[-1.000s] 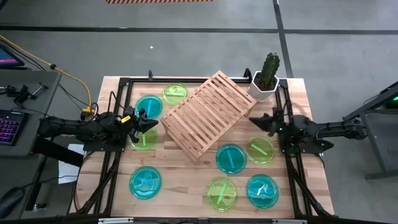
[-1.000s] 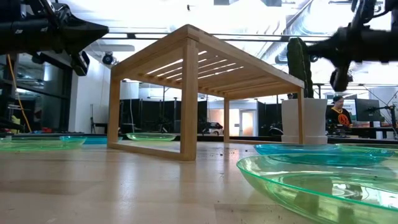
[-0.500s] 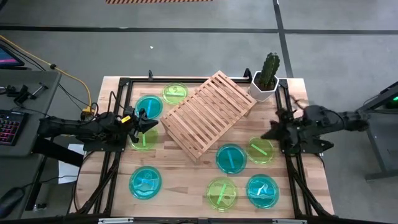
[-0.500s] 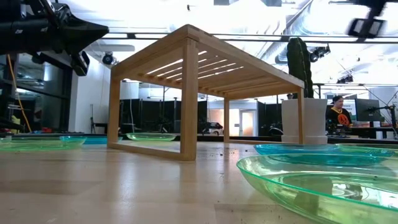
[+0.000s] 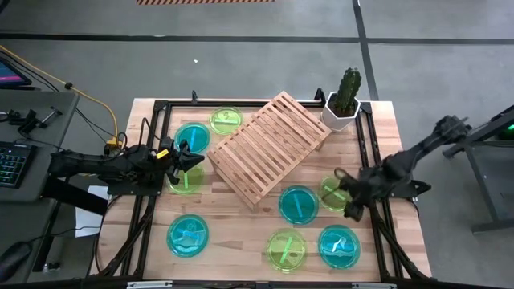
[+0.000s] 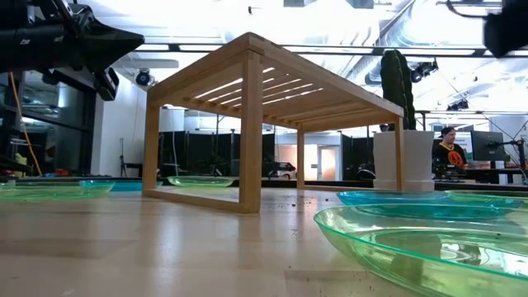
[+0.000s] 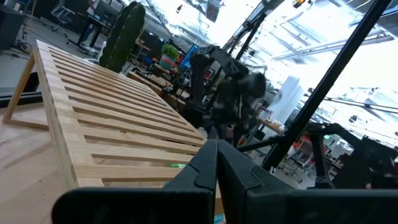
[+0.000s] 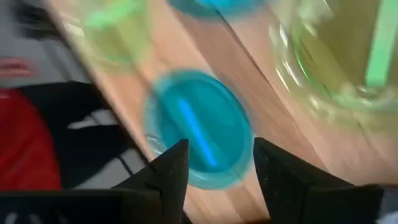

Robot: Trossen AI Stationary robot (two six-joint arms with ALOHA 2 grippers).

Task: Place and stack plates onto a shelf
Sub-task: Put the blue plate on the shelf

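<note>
Several teal and lime plates lie flat on the table. On the right are a lime plate (image 5: 333,193), a teal plate (image 5: 298,204), a teal plate (image 5: 338,245) and a lime plate (image 5: 286,248). The wooden slatted shelf (image 5: 269,147) stands on its legs at mid-table with nothing on it. My right gripper (image 5: 349,202) is open and tipped downward above the right-hand lime plate. In its wrist view a teal plate (image 8: 199,127) shows between its fingers (image 8: 217,171). My left gripper (image 5: 193,156) is shut and empty left of the shelf (image 7: 112,118).
More plates lie left of the shelf: teal (image 5: 192,136), lime (image 5: 226,120), lime (image 5: 185,178) and teal (image 5: 187,235). A potted cactus (image 5: 345,100) stands at the far right corner. A black frame runs along the table's sides.
My right gripper has swung from beside the cactus toward the table's near edge and tipped downward, and now stands over the right-hand lime plate. No plate has moved.
</note>
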